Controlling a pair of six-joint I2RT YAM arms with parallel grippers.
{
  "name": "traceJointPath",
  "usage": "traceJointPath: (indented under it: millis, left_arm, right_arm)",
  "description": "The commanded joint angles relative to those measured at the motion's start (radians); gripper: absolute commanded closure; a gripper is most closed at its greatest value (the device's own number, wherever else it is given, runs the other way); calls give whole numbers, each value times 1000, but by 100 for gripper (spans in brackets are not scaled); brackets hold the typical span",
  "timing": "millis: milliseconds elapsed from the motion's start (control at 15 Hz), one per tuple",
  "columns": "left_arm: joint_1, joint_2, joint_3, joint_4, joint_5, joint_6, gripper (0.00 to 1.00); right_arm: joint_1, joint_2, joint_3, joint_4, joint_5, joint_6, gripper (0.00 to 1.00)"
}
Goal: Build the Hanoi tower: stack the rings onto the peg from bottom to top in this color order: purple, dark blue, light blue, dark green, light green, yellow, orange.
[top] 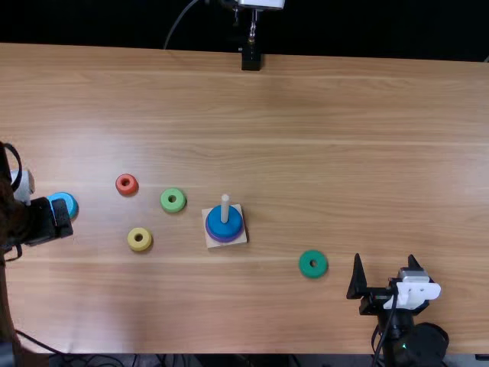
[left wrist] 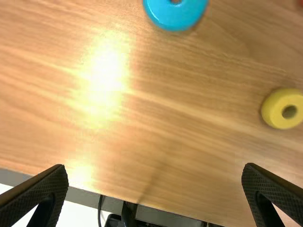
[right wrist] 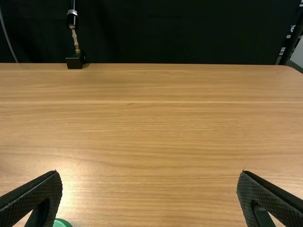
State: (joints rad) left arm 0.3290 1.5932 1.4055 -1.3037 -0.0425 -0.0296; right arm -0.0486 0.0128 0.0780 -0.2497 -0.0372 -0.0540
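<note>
The light blue ring [left wrist: 171, 17] lay just beyond the left gripper [left wrist: 155, 167], whose fingers stood wide apart.

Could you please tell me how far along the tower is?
The purple ring and, above it, the dark blue ring are on the peg. The left claw and right claw are open and empty. Five rings lying on the table remain: light blue, dark green, light green, yellow and orange.
</note>
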Motion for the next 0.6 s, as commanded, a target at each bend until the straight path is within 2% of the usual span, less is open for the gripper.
traceJointPath:
  millis: [0, 67, 200, 400, 533]
  left_arm:
    - [2, 79, 66, -5, -18, 7, 0]
    - [-2, 126, 96, -5, -35, 9, 0]
    - [-4, 198, 132, 2, -94, 7, 0]
    - [-7, 283, 133, 32, -107, 9, 0]
    - [-38, 329, 128, 148, -101, 7, 0]
  right_arm:
    - [-13, -13, -63, -68, -1, -1, 0]
    - [-13, -13, -63, -68, -1, -1, 0]
    - [-13, -13, -63, -68, -1, -1, 0]
    - [-13, -13, -63, -68, -1, -1, 0]
    - [-13, -13, -63, -68, -1, -1, 0]
